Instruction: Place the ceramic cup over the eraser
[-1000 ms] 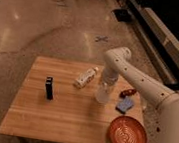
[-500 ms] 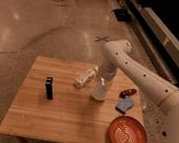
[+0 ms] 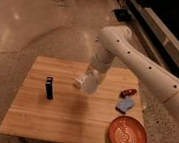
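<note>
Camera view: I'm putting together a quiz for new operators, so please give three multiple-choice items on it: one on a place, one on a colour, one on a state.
1. Where is the eraser? A. left part of the table; B. the table's right edge; C. on the floor.
2. What colour is the plate? A. blue; B. orange-red; C. white.
3. How is the eraser? A. lying flat; B. covered; C. upright, uncovered.
Key: A, it stands left of the gripper, which is at the ceramic cup mid-table; B, its face is orange-red; C, it stands bare, apart from the cup.
</note>
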{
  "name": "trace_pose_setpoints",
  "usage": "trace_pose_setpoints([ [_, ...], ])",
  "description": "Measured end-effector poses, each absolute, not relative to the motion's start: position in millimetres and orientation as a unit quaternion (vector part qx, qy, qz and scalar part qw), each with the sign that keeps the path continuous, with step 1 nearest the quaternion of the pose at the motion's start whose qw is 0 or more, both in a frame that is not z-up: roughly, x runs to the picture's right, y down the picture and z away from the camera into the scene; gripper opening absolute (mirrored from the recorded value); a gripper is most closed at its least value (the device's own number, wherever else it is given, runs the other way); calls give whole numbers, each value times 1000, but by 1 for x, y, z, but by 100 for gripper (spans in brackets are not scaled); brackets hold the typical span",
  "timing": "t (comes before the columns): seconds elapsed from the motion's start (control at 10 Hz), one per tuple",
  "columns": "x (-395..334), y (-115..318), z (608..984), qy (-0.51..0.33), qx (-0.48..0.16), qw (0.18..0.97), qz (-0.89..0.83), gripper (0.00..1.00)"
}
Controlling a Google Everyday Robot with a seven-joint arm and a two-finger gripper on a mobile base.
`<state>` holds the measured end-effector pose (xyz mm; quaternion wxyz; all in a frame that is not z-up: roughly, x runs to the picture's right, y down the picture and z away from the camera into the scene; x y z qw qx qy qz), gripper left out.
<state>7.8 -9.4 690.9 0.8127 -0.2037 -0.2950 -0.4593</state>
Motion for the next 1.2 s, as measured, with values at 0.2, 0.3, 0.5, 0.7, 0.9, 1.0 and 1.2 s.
trace_pose_setpoints([
  [0.2,1,-12,677,-309,-197,806,-465,0],
  [0.3,2,-12,677,-309,-197,806,-465,0],
  [0.5,2,-12,677,-309,-197,806,-465,0],
  [0.7,1,-12,677,-309,-197,806,-465,0],
  [0.9,-6,-17,677,-311,-187,804,-471,0],
  [1.0,-27,-29,673,-318,-168,797,-485,0],
  [1.2,-53,-42,669,-326,-146,786,-505,0],
])
